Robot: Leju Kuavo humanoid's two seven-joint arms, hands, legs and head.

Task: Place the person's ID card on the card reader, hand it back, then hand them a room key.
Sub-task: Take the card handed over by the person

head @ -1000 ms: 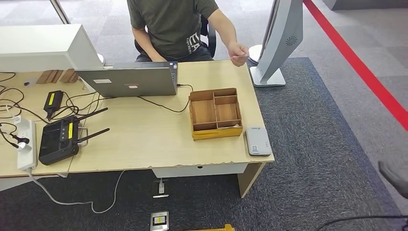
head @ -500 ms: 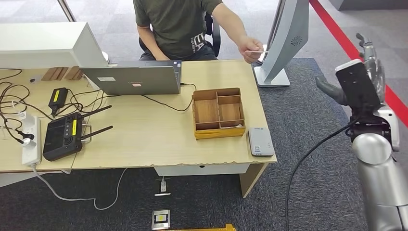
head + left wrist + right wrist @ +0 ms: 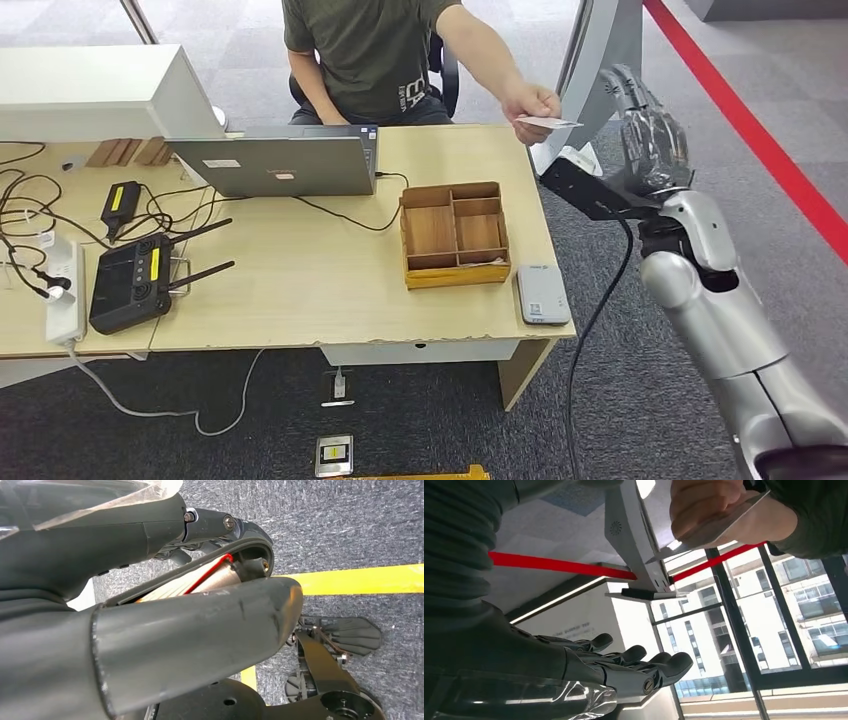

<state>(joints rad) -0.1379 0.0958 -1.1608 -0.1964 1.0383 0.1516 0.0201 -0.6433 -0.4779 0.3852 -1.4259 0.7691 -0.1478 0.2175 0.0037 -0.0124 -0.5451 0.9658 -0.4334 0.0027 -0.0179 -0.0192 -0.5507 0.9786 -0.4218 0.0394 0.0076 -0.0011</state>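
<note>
Past the table's far right corner a person's hand (image 3: 530,100) holds out a white ID card (image 3: 547,122). My right hand (image 3: 650,130) is raised just right of the card, fingers straight and apart, holding nothing and a short gap from it. In the right wrist view the card (image 3: 724,522) sits in the person's hand (image 3: 704,505), well apart from my fingers (image 3: 634,667). The grey card reader (image 3: 543,294) lies at the table's near right corner. My left hand (image 3: 190,630) hangs over the floor, nothing seen in it.
A wooden compartment box (image 3: 455,235) stands left of the reader. A laptop (image 3: 275,165), a black controller (image 3: 130,285), cables and a power strip (image 3: 58,300) cover the table's left half. A grey monitor stand (image 3: 590,70) rises behind my right hand.
My right arm has risen into view and swung left toward the person. The person has stretched the card further out past the table corner.
</note>
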